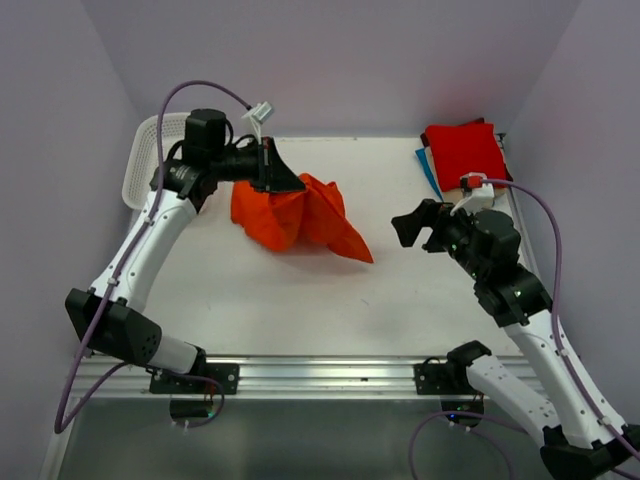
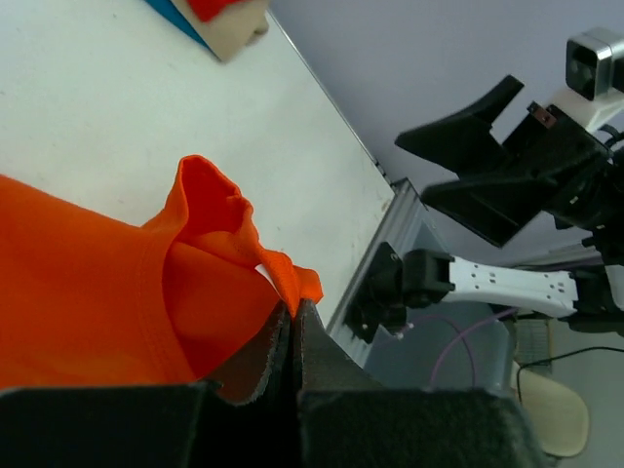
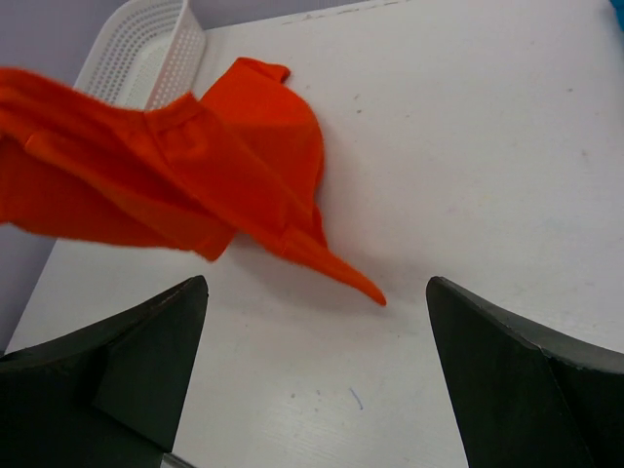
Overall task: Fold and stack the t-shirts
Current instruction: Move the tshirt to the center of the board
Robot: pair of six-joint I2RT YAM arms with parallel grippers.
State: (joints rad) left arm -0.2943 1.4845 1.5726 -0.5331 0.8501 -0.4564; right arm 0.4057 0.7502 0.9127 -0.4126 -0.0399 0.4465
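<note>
White tabletop (image 1: 300, 310) fills our view between pale lilac walls. We see the orange t-shirt (image 1: 295, 215) bunched at the far left-centre, its upper edge lifted off the surface. The left gripper (image 1: 283, 178) has its fingers pressed together on that edge, and from its wrist camera we see a fold of hem caught in the tips. The right gripper (image 1: 420, 230) hovers to the shirt's right, spread wide and holding nothing, near the shirt's trailing point but apart from it. We see the folded t-shirts (image 1: 462, 150), red on top, at the far right corner, and a white mesh basket (image 1: 140, 165) at the far left.
</note>
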